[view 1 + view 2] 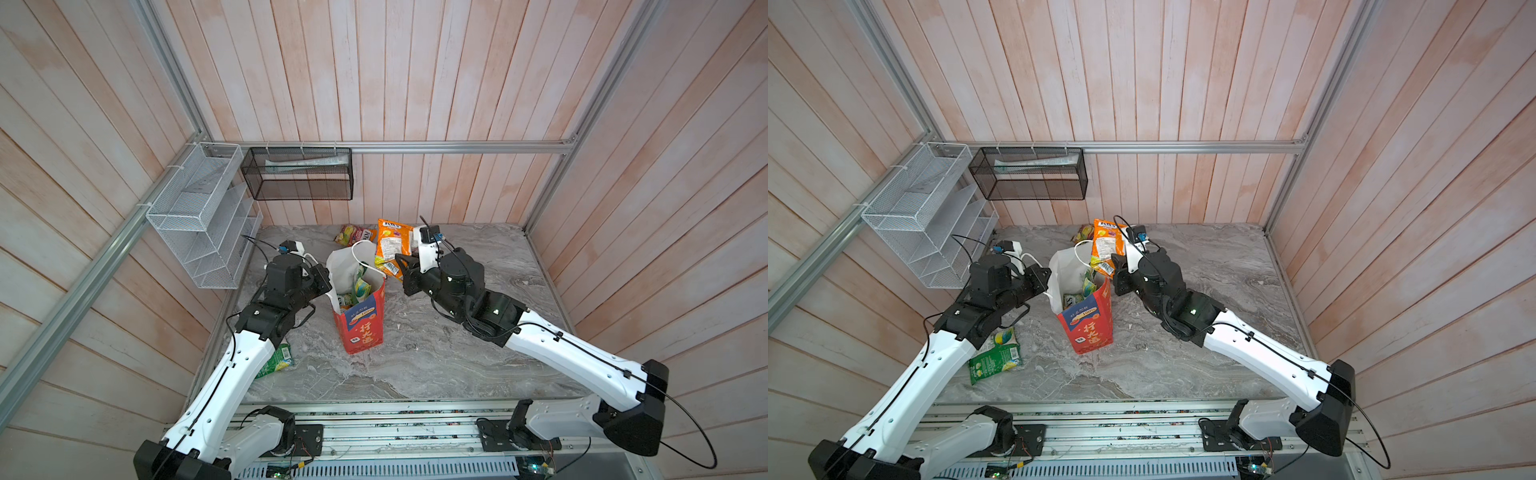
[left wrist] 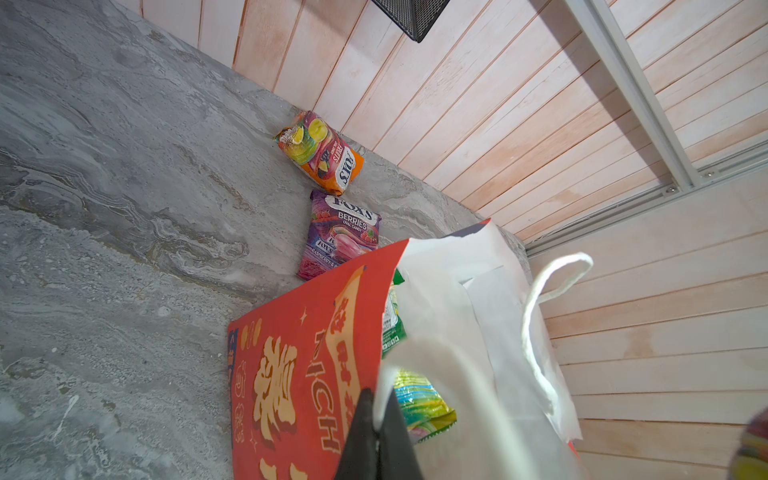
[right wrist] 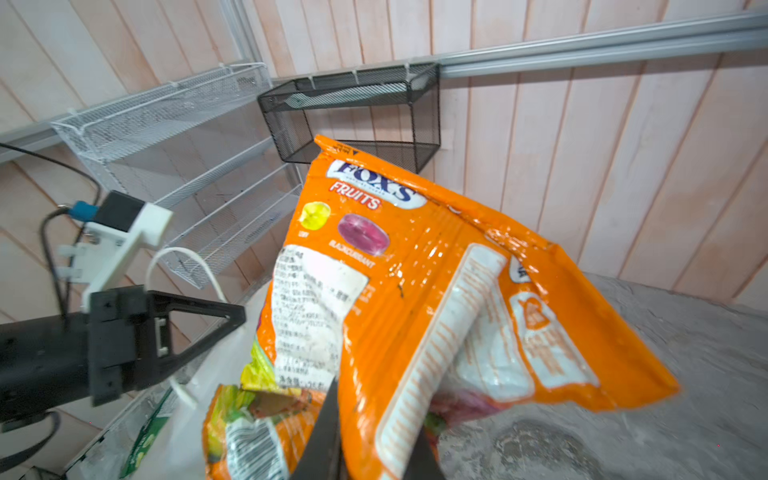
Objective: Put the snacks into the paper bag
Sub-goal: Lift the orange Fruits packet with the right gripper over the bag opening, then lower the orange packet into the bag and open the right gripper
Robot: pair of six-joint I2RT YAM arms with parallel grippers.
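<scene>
right end effector (image 1: 400,266) is closed narrow on the lower edge of a glossy orange plastic fox's fruits candy packet (image 1: 390,245), held in the air just beside the far rim of the tall red paper gift bag (image 1: 359,332), at about 1 o'clock from its white-lined mouth and, as i judge it, not yet dropped in. left end effector (image 1: 326,279) is pinched tight on the bag's rim at 9 o'clock, which seems to keep the mouth spread. at least two green and teal glossy packets (image 1: 358,287) stand inside. on the grey marbled worktop (image 1: 436,353) lie a second orange fruits packet (image 2: 320,151) and a purple berries packet (image 2: 338,232) at 12 o'clock by the back wall, and a green packet (image 1: 995,353) at 8 o'clock, partly under the left arm. my estimate: near the middle, with the held packet and three more left to bag.
</scene>
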